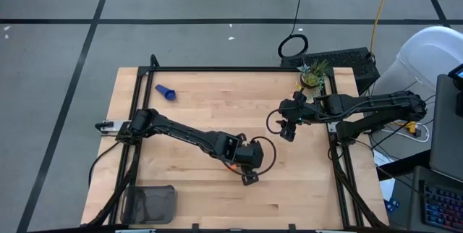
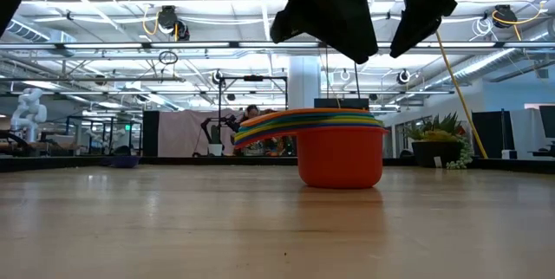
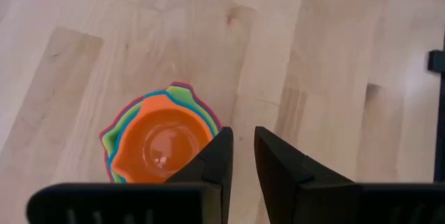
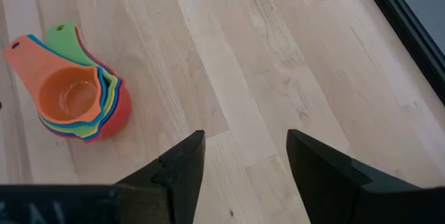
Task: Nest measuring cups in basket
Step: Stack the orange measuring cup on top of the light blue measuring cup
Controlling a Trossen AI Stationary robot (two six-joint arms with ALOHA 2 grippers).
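Observation:
A nested stack of measuring cups stands upright on the wooden table near its middle, a red cup at the bottom and an orange one on top. My left gripper hangs above and just beside the stack, its fingers a narrow gap apart with nothing between them. One blue cup lies alone at the far left. The dark basket sits at the near left corner. My right gripper waits open above the table's right half, clear of the stack.
A small potted plant stands at the far right corner. Black frame rails run along the table's far and side edges. Bare wood lies between the stack and the basket.

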